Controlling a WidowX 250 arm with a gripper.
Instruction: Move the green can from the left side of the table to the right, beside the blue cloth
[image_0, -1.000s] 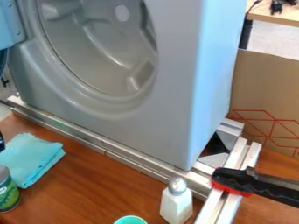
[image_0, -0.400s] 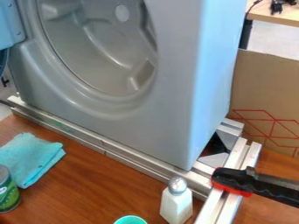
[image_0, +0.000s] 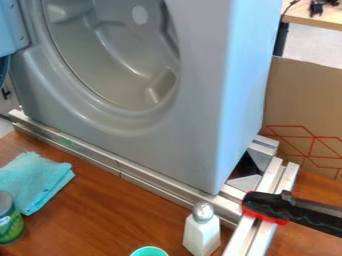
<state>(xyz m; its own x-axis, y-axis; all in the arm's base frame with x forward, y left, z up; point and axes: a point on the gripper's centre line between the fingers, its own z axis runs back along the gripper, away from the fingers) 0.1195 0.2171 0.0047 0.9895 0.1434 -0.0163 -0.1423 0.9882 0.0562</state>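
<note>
The robot's own body is hidden from sight here, so the colours and shapes of its links and casing cannot be told. The same holds for the finer details of its surface: its cables, its screws and any markings are out of sight as well.

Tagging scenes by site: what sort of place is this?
Probably a robotics lab: a washer-like grey front on metal rails, and a clamp gripping the rails beside a wooden tabletop.

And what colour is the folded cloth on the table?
The cloth is light turquoise, seen best in the camera view.
</note>
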